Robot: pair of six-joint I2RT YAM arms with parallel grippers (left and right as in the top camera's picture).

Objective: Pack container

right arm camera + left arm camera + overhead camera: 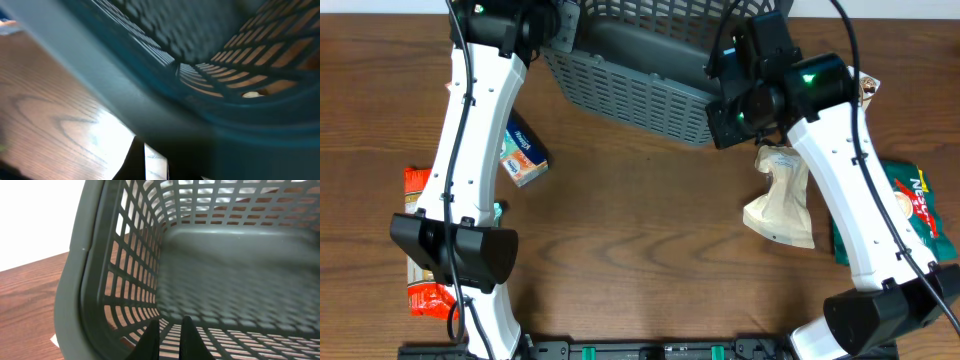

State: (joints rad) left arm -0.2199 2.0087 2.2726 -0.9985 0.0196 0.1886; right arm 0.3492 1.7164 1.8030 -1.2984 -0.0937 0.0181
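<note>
The container (630,85), a large dark grey basket with slotted lattice sides, sits tilted at the back middle of the table. My left gripper (558,30) is at its left end. In the left wrist view its fingers (170,330) are nearly together inside the container (240,270), and the lattice shows through the thin gap between them. My right gripper (720,100) is at the container's near right corner. In the right wrist view its fingers (170,160) are apart beside the thick rim of the container (200,100).
A blue and white snack box (523,152) lies left of centre. Orange-red packs (417,185) (428,295) lie at the far left by the left arm. A beige pouch (782,198) and a green pack (910,210) lie at the right by the right arm.
</note>
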